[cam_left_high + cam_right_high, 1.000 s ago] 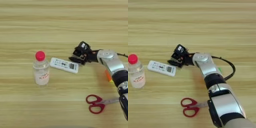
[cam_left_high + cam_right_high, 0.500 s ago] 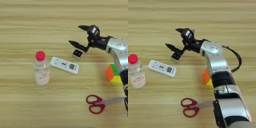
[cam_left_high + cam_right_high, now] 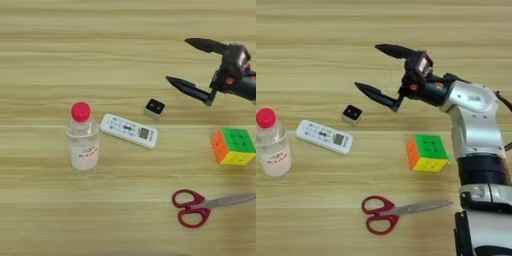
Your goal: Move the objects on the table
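My right gripper [image 3: 370, 69] hangs open above the table [image 3: 60, 45], its two black fingers spread wide with nothing between them. Below and left of it lies the tiny white block with a black face [image 3: 352, 114], apart from the fingers. Just left of the block rests the slim white remote [image 3: 324, 136], lying slantwise. A clear bottle with a red cap [image 3: 82, 136] stands upright at the left. The multicoloured puzzle cube [image 3: 428, 152] sits just left of my forearm, right of the remote.
Red-handled scissors [image 3: 396, 213] lie near the front edge, blades pointing right. My silver forearm [image 3: 476, 130] runs down the right side of the right eye view.
My gripper has let go of the small block, opened wide and lifted away up and to the right. The block now lies free beside the remote, and the cube has come into sight.
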{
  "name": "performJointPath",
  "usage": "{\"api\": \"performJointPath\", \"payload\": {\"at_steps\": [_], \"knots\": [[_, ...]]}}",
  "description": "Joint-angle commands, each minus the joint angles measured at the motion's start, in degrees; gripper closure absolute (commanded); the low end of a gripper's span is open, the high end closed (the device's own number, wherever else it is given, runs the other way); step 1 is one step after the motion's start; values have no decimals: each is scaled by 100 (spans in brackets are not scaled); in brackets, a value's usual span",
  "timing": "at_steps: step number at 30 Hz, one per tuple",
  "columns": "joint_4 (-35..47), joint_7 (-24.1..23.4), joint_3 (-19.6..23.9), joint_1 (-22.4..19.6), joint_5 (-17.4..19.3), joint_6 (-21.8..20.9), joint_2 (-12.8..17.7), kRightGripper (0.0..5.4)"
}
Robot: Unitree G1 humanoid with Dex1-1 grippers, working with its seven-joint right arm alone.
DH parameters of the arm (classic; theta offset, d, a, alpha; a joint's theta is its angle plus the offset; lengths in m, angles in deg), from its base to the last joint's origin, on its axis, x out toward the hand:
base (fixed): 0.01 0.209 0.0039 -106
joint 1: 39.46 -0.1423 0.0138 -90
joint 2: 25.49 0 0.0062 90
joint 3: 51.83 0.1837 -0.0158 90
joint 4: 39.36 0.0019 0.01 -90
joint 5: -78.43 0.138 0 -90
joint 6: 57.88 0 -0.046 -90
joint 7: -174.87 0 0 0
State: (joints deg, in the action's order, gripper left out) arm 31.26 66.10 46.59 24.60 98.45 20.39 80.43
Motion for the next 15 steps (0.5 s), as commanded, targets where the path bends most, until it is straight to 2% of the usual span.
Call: {"api": "performJointPath", "payload": {"at_steps": [1,4,6,12,15], "knots": [[-465,430,324,-315,227,151,755,4],[-1006,865,411,-378,357,320,977,4],[-1286,1041,378,-353,233,305,1135,4],[-2142,1356,263,-293,-233,-262,1407,4],[-2426,1359,98,-241,-600,-680,1487,4]]}}
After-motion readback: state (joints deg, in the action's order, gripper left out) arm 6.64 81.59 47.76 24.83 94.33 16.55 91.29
